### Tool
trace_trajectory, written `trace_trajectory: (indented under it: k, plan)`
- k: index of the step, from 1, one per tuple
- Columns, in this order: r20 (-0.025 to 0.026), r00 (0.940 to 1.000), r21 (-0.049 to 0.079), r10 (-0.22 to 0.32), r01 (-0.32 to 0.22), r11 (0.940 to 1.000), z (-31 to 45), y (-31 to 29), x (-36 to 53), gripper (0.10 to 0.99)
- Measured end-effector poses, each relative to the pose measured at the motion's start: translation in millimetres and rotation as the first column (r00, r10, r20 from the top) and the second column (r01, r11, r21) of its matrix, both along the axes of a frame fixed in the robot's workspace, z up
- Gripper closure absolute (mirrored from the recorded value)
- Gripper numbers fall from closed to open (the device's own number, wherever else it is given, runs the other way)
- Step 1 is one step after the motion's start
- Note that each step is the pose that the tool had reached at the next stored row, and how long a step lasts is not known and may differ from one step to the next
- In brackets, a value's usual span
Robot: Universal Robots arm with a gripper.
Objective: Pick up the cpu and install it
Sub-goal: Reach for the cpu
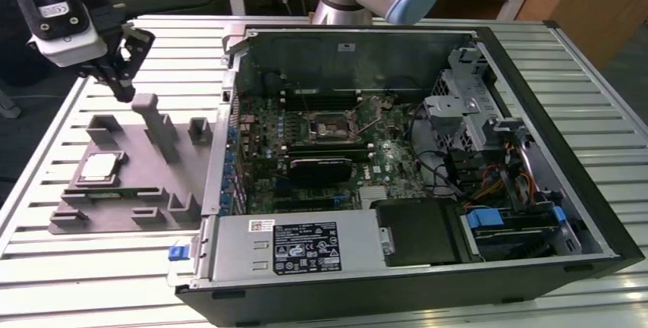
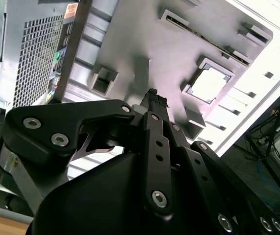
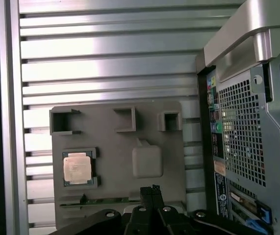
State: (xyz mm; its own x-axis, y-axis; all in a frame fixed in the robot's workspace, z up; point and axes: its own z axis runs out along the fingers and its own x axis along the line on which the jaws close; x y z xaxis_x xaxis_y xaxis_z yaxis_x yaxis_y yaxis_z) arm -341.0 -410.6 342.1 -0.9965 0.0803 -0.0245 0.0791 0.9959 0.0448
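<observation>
The cpu (image 1: 99, 168) is a small square chip with a shiny silver top. It lies flat in a recess of the grey fixture tray (image 1: 142, 203), at the exterior view's left. Both wrist views show the cpu (image 3: 77, 167) (image 2: 209, 83) sitting in its pocket. My gripper (image 1: 124, 91) hangs above the far end of the tray, well clear of the chip. Its fingertips (image 3: 152, 191) are pressed together, so it is shut with nothing in it. The empty processor socket (image 1: 329, 126) sits on the motherboard inside the open computer case (image 1: 547, 214).
The tray carries upright posts (image 1: 152, 119) and several empty pockets (image 3: 125, 119). A black heatsink block (image 1: 319, 167) lies on the motherboard below the socket. The case's metal wall (image 1: 224, 100) rises beside the tray. Everything rests on a slatted metal table (image 1: 91, 267).
</observation>
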Motion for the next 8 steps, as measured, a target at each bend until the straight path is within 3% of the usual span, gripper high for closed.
trace_trajectory:
  k: [8]
  plan:
    - [-0.0001, 1.0000, 0.000, -0.001, 0.001, 1.0000, -4.7, 0.0, -13.0, 0.980]
